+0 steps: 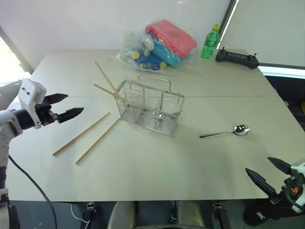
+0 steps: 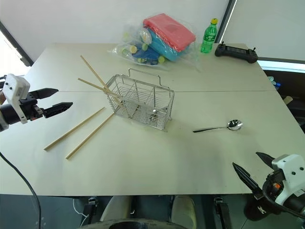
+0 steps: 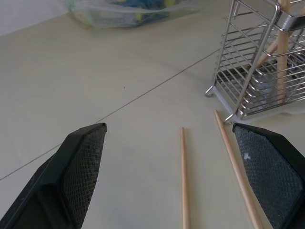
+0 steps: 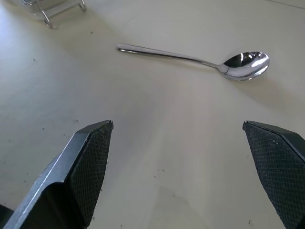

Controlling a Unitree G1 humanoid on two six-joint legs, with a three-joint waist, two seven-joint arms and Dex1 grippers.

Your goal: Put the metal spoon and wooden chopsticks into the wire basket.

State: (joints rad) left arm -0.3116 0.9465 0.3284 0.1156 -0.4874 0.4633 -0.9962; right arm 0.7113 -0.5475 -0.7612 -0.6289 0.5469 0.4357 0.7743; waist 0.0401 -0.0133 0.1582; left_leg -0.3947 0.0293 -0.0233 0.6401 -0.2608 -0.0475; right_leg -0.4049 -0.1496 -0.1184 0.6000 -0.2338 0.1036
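Nearest me, at the near right edge of the bench [image 1: 157, 176], my right gripper [image 1: 267, 172] hangs with its fingers spread wide and nothing between them. Just beyond it lies the metal spoon [image 1: 225, 133], flat on the bench right of the wire basket [image 1: 150, 108], bowl to the right and handle pointing left toward the basket.

On the left, my left gripper [image 1: 63, 107] hovers above the bench, fingers also wide apart and empty, aimed toward the basket. Of the wooden chopsticks [image 1: 81, 134], two lie loose on the bench, side by side and slanting from near left up toward the basket's left end. The other two already lean in the basket's left compartment, their tops sticking out to the far left.

I judge the spoon to be stiff, light and slick; lying flat, it offers little height to pinch, so I would take the thin handle near its middle, across its width, and expect it to skate if I press unevenly. The chopsticks look light, rigid and prone to rolling. I would grip one around its midpoint so it does not tip. They are longer than the basket is wide, so each must go in end first and lean. The basket looks light and could slide or tip if nudged.

Far behind stand a plastic bag of colourful items [image 1: 159, 44], a green bottle [image 1: 210, 42] and a black controller [image 1: 237, 58].
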